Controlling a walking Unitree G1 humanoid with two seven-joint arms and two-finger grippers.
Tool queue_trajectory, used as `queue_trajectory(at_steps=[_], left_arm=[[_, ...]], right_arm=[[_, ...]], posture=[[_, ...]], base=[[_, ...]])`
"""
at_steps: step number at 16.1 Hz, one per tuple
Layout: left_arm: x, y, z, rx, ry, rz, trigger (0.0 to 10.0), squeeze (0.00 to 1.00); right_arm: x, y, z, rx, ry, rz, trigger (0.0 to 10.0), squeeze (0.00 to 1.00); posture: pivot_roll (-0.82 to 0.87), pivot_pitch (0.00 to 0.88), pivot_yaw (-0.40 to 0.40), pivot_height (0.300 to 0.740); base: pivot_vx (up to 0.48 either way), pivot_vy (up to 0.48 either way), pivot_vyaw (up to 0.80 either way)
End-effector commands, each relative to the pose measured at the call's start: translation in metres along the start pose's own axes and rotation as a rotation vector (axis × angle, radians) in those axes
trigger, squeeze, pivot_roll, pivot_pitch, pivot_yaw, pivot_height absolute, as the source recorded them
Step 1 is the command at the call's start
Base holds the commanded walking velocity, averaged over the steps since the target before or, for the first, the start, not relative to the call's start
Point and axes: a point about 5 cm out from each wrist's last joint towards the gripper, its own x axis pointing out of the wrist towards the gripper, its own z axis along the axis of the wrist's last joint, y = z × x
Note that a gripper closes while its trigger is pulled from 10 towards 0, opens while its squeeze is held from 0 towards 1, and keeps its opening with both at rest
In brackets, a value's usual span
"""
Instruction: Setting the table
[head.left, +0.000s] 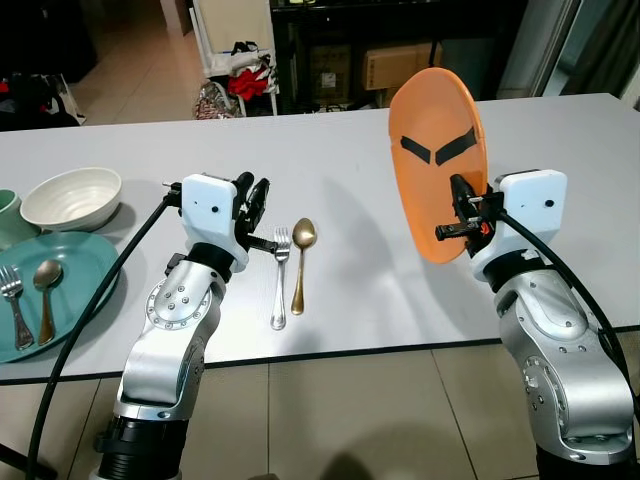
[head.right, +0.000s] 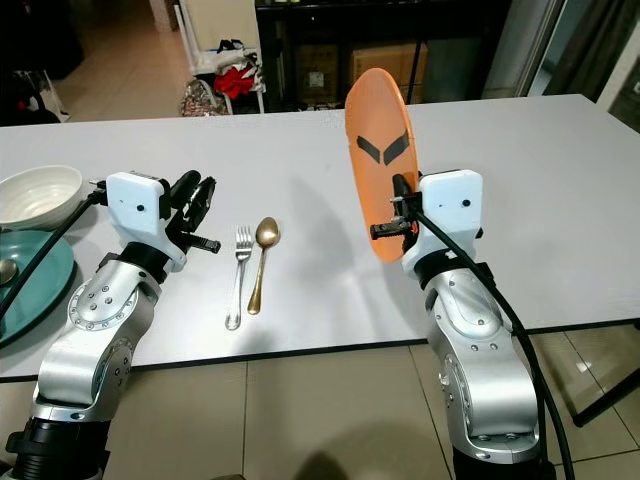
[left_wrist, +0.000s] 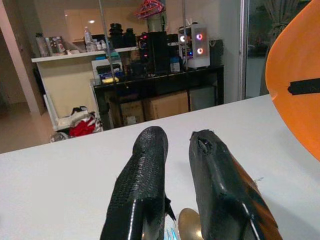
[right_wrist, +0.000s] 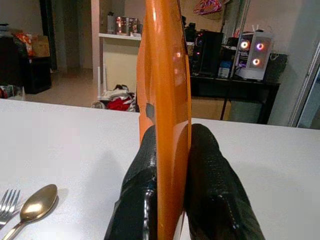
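Plate (head.left: 436, 150), orange with black tape strips, is held on edge above the white table (head.left: 350, 270), clamped between right gripper (right_wrist: 167, 165) fingers. Left gripper (head.left: 258, 198), narrowly parted and empty, hovers beside fork (head.left: 280, 275) and gold spoon (head.left: 301, 260).

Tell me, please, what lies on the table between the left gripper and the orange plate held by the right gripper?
A silver fork and a gold spoon lie side by side there, seen in both eye views.
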Motion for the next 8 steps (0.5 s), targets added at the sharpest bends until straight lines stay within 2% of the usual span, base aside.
queue_trajectory(at_steps=[1,8], left_arm=[[0.0002,0.0017,-0.0002,0.014,0.006,0.000,10.0,0.00],[-0.0002,0.0008,-0.0002,0.024,0.006,-0.012,10.0,0.00]], right_arm=[[0.0018,-0.0006,0.0117,-0.002,-0.061,0.000,10.0,0.00],[0.0024,0.0000,0.0117,0.002,-0.061,-0.002,10.0,0.00]], posture=[[-0.02,0.000,0.061,0.740],[-0.02,0.000,0.061,0.740]], base=[[0.000,0.000,0.00],[0.000,0.000,0.00]])
